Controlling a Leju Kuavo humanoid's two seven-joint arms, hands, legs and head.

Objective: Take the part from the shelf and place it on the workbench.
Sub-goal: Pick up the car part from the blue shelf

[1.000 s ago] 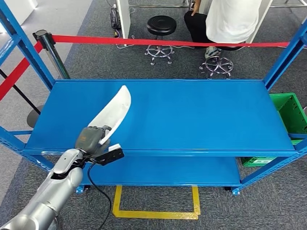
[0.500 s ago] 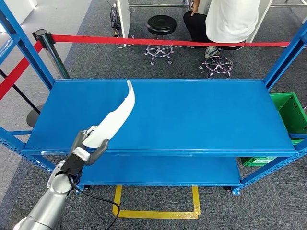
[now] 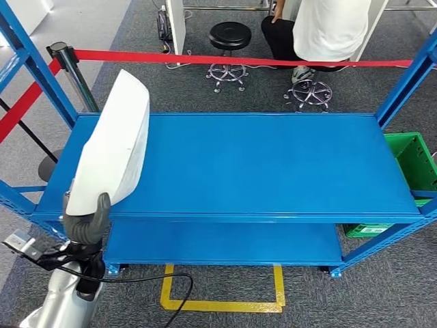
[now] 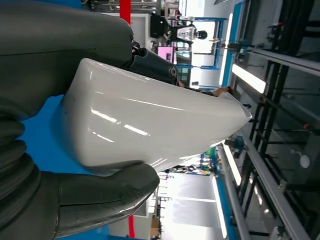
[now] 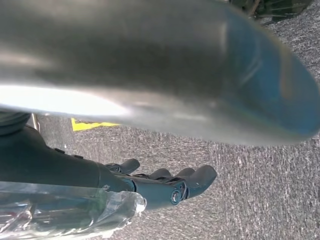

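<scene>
The part (image 3: 110,147) is a long, glossy white curved shell. My left hand (image 3: 87,225) grips its lower end and holds it upright, clear of the blue shelf (image 3: 257,164), over the shelf's front left corner. In the left wrist view the part (image 4: 151,120) lies between my thumb (image 4: 94,197) and the darker fingers. My right hand (image 5: 166,185) hangs over grey carpet with its fingers stretched out and nothing in them.
The shelf's blue uprights stand at both sides, with a lower deck (image 3: 227,242) beneath. A green crate (image 3: 412,160) sits at the right end. Behind run a red barrier tape (image 3: 232,60), a black stool (image 3: 230,34) and a seated person (image 3: 324,27). Yellow floor marking (image 3: 221,304) lies in front.
The left hand has drawn back toward me and to the left, lifting the part off the shelf top. The part has swung from a low slant to nearly upright.
</scene>
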